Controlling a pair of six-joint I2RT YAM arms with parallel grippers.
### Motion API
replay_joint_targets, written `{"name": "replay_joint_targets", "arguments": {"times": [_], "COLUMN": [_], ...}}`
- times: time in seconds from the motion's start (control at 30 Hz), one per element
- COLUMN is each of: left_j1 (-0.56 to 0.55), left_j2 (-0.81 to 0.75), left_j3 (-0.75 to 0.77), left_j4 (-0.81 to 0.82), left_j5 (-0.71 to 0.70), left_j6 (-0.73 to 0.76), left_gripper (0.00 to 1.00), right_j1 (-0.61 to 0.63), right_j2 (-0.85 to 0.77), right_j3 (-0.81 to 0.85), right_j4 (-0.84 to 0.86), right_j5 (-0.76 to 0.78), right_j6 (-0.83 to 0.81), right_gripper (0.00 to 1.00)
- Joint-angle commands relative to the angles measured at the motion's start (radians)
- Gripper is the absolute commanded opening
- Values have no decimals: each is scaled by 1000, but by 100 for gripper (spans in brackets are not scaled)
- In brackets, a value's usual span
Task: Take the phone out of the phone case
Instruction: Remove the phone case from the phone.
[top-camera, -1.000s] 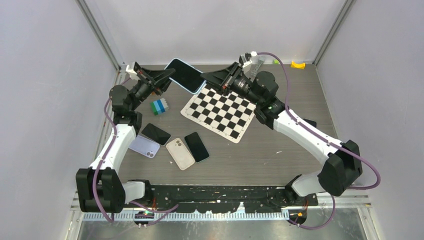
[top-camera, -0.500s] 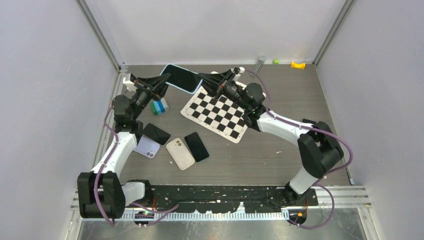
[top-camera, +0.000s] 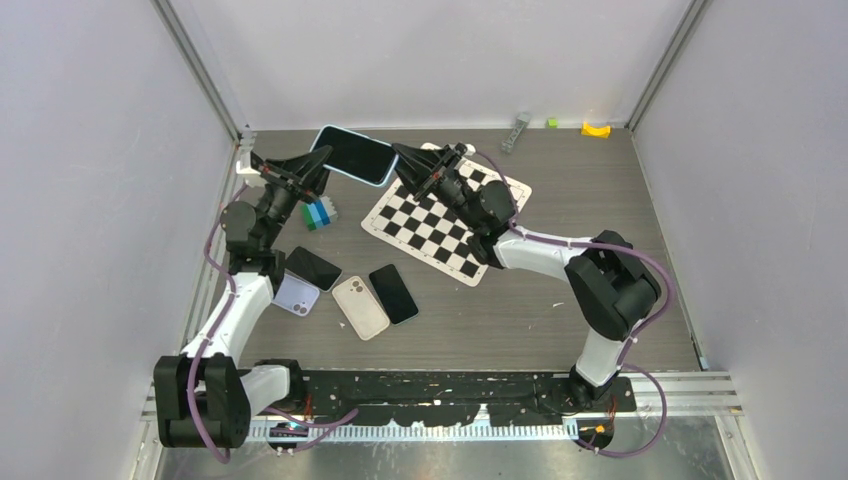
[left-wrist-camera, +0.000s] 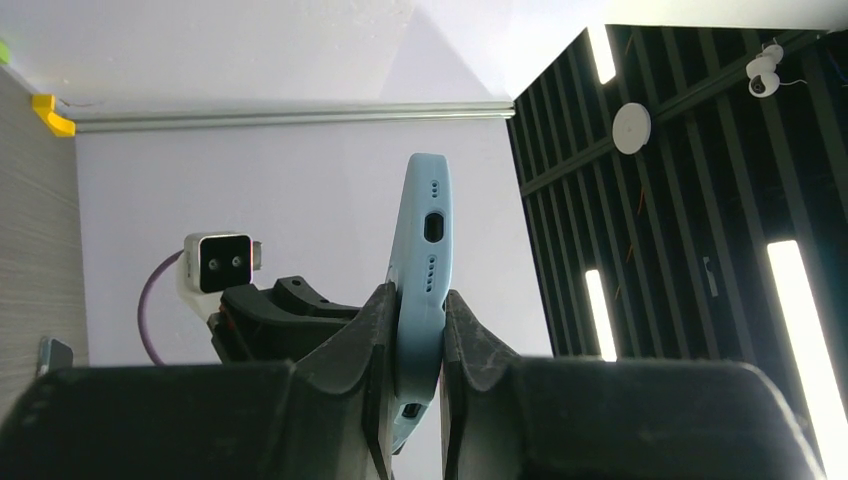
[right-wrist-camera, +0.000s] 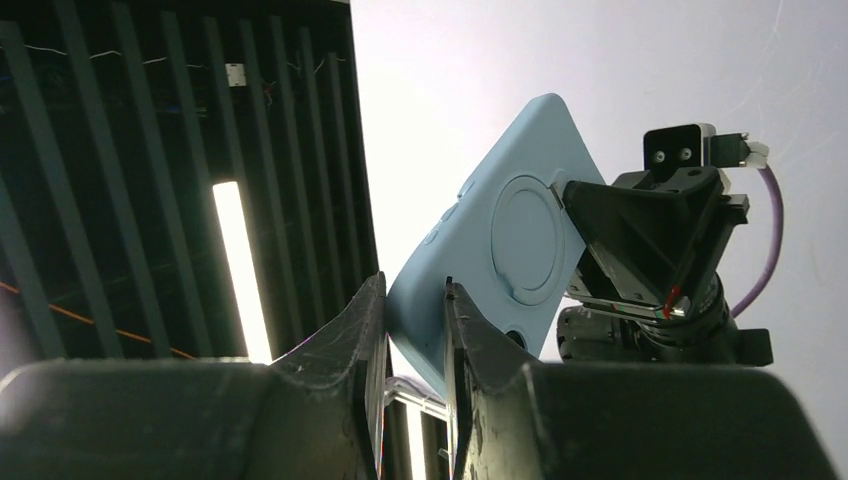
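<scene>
The phone, dark screen up, sits inside its light blue phone case and is held in the air above the back of the table. My left gripper is shut on the case's left end; in the left wrist view both fingers clamp the case's port edge at the left gripper. My right gripper grips the right end. In the right wrist view the case's back with its round ring shows, one corner pinched in the right gripper.
Below the phone lie a checkerboard mat and a blue-green block. Near the left arm lie a black phone, a lilac case, a white case and another black phone. A yellow piece sits far right.
Both grippers have carried the phone a little left. The right arm has folded, its elbow swinging in toward the table's middle. Both grips held.
</scene>
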Motion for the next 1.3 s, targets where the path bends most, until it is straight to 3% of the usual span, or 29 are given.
{"name": "replay_joint_targets", "arguments": {"times": [0.0,0.57,0.77,0.83,1.0,1.13,1.27], "left_j1": [-18,-19,-19,-19,-19,-8,10], "left_j2": [-59,-20,-39,-46,-69,-108,-111], "left_j3": [25,51,39,33,6,-58,-176], "left_j4": [269,497,435,410,296,133,96], "left_j5": [1,1,-17,-18,-13,-15,-26], "left_j6": [-117,-121,-110,-109,-88,-42,-23], "left_gripper": [0,0,0,0,0,0,0], "right_j1": [43,86,71,46,-74,-195,-292], "right_j2": [50,58,65,49,-69,-154,-216], "right_j3": [5,22,41,44,-13,-71,-143], "right_j4": [3,-101,-126,-153,-260,-271,-220], "right_j5": [31,-10,-50,-77,-105,-131,-146], "right_j6": [353,490,398,306,16,-178,-270], "right_gripper": [1,1,1,9,60,74,76]}}
